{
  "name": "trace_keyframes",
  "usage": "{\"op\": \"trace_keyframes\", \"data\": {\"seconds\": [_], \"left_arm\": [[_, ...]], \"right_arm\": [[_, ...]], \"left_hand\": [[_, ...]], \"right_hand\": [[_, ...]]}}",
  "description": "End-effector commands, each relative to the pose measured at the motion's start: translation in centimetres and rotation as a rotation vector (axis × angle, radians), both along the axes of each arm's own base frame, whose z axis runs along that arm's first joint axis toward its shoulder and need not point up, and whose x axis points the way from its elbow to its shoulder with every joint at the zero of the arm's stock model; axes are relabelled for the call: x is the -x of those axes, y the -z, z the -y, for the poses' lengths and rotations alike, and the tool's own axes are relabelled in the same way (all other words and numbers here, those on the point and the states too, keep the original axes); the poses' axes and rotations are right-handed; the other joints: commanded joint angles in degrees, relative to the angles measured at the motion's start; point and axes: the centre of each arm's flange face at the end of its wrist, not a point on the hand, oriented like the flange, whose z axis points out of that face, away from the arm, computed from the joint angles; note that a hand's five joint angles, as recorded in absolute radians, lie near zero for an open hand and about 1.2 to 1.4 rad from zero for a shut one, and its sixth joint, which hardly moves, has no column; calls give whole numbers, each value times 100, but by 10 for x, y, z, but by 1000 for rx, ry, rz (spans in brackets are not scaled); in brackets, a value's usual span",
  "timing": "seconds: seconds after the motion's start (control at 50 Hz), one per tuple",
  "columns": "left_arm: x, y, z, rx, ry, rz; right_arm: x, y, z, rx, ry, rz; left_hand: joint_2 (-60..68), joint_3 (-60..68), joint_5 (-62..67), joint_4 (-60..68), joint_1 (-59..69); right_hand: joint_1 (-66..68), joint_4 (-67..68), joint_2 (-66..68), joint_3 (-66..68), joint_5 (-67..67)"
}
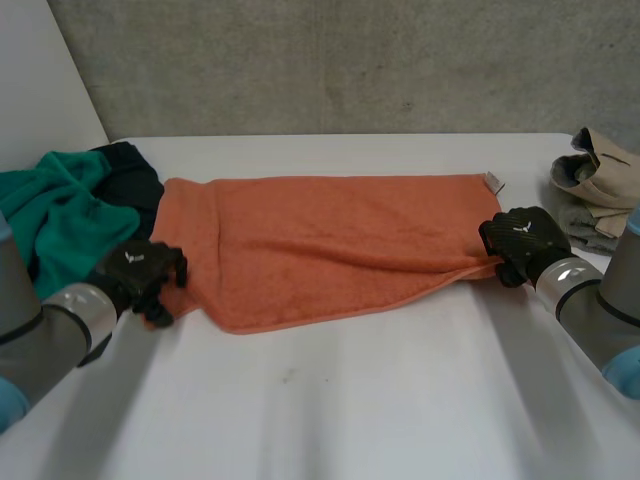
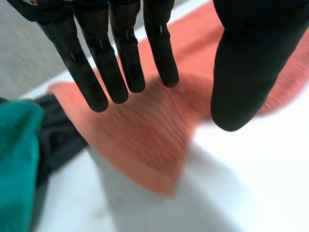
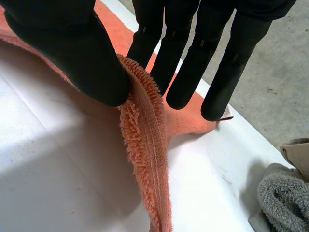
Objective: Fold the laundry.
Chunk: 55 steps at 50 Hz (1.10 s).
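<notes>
An orange towel (image 1: 330, 240) lies folded in a long band across the middle of the table. My left hand (image 1: 145, 270) hangs open just off its left end, fingers (image 2: 120, 63) straight and apart from the thumb, with the towel's near left corner (image 2: 145, 135) lying flat below them and nothing held. At the towel's right end my right hand (image 1: 520, 240) is shut on it. Its thumb (image 3: 72, 53) pinches the raised towel edge (image 3: 145, 140) against the fingers, lifting that edge off the table.
A green cloth (image 1: 55, 215) and a dark cloth (image 1: 135, 175) lie heaped at the left beside the towel. Folded beige and grey cloths (image 1: 595, 190) sit at the right edge, close to my right hand. The near half of the white table (image 1: 330, 400) is bare.
</notes>
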Motion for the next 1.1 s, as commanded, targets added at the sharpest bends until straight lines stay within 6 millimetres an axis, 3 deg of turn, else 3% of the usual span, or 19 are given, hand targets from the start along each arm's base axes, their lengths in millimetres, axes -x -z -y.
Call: {"op": "trace_keyframes", "data": {"seconds": [0.02,0.18,0.72,0.96,1.1], "left_arm": [[-7,24,-6,-66,8,60],[-12,34,22,-43,-22,77],[-3,30,86,175,41,167],[4,15,88,251,85,131],[4,19,90,262,84,122]], "right_arm": [[-1,4,-2,-4,-8,-12],[-3,6,-6,-10,-16,-20],[-5,18,-12,-17,-45,-73],[-7,23,-12,-25,-50,-80],[-7,25,-12,-30,-50,-81]], "left_hand": [[482,484,492,466,426],[-1200,-1198,-1190,-1216,-1256],[-848,-845,-838,-864,-903],[-646,-644,-636,-662,-702],[-645,-643,-636,-661,-701]], "right_hand": [[1665,1125,1249,1174,1350],[1665,1125,1249,1174,1350],[1665,1125,1249,1174,1350],[1665,1125,1249,1174,1350],[1665,1125,1249,1174,1350]]}}
